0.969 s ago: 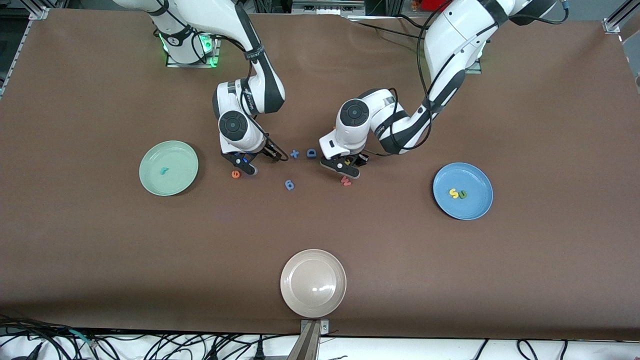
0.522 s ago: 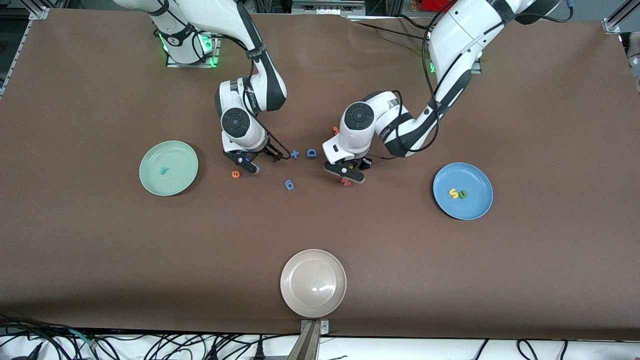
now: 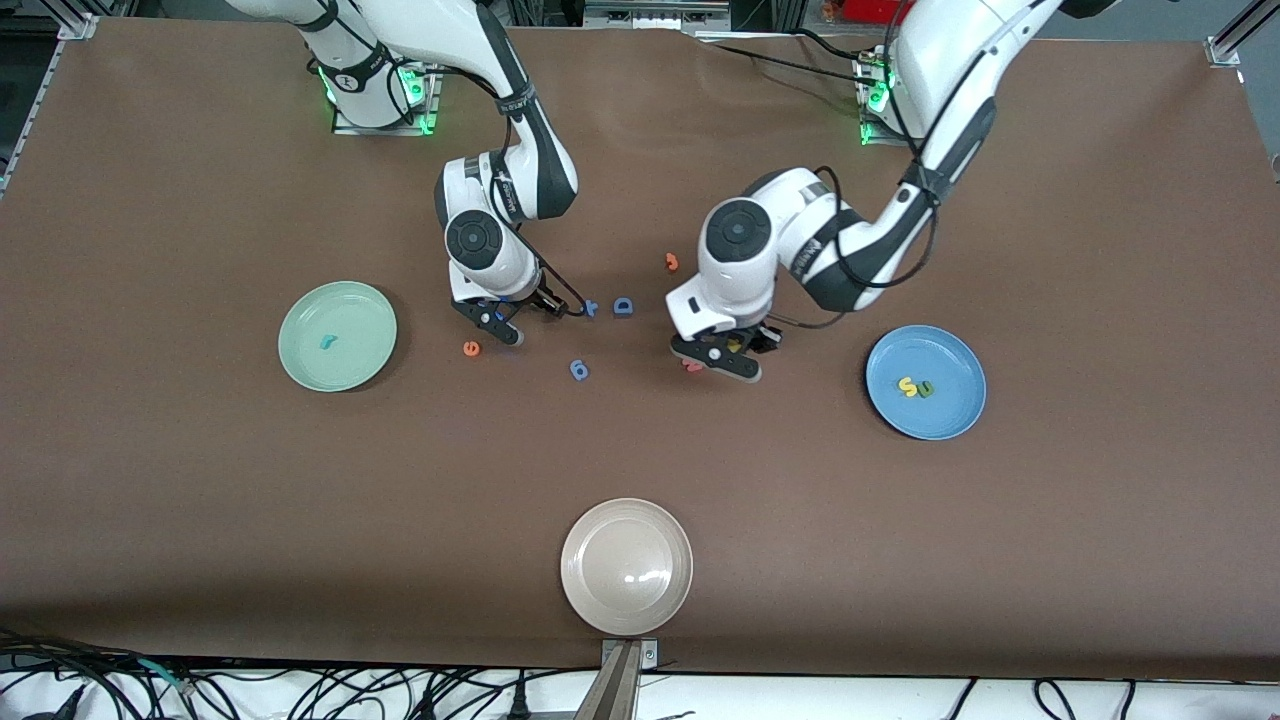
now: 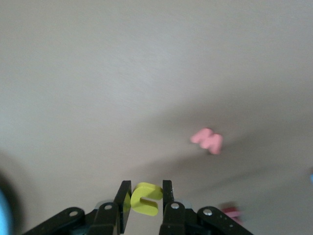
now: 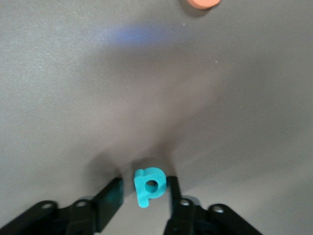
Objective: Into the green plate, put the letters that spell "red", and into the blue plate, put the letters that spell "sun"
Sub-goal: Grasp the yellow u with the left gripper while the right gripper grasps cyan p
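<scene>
While the green plate holds only the teal "r", the blue plate carries the yellow "s" and dark green "u". The left tool grips the yellow "n" above the tabletop. The right tool brackets the teal "d", fingers not clamped; the orange "e" lies beside it.

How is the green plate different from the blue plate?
The green plate is pale mint; the blue plate is medium blue. The green plate holds one letter, a teal r; the blue plate holds two, a yellow s and a dark green u. The green plate lies toward the right arm's end, the blue toward the left arm's. Both are round and look alike in size.
</scene>
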Robot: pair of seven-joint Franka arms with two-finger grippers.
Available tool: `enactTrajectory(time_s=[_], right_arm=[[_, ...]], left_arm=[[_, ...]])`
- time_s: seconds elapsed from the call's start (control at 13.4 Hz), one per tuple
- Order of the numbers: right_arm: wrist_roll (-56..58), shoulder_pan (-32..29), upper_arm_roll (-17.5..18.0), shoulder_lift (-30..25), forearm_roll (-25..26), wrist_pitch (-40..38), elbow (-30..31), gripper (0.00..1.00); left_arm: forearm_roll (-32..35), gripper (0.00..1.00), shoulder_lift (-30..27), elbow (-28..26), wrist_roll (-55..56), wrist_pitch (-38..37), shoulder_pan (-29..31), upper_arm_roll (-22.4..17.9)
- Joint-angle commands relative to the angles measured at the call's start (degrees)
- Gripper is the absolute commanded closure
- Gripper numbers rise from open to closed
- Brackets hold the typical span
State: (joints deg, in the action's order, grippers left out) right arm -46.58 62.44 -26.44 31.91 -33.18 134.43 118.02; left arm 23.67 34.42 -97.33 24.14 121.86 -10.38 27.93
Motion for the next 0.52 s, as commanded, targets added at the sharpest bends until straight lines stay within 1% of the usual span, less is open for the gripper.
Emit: enactTrajectory(time_s=[0.0,0.15,0.22,0.3,0.45], right_arm=[[0.61,0.57,0.16,-0.01,-1.18,0.92,1.16,1.0],[0.79,0.57,-0.1,-0.71,-1.18,0.74,1.07,1.0],[1.14,0.57,-1.06,-1.67,-1.18,0.13,0.9,1.0],[1.23,0.57,-3.5,-3.33,-1.1,-1.87,0.55,1.0],[4.99,0.57,-9.38,-6.23,-0.66,-11.86,-1.29,1.0]], left_arm=[[0.68,0.77,-1.02,-0.05,-12.67,-1.62,6.93,0.72],[0.59,0.77,-1.72,-0.4,-19.8,-1.88,11.15,1.16],[0.59,0.77,-1.81,-0.58,-23.49,-3.28,13.26,1.33],[0.42,0.78,-1.9,-0.84,-26.92,-5.12,15.55,1.6],[-2.56,0.79,-2.16,-2.5,-33.34,-6.02,22.12,3.96]])
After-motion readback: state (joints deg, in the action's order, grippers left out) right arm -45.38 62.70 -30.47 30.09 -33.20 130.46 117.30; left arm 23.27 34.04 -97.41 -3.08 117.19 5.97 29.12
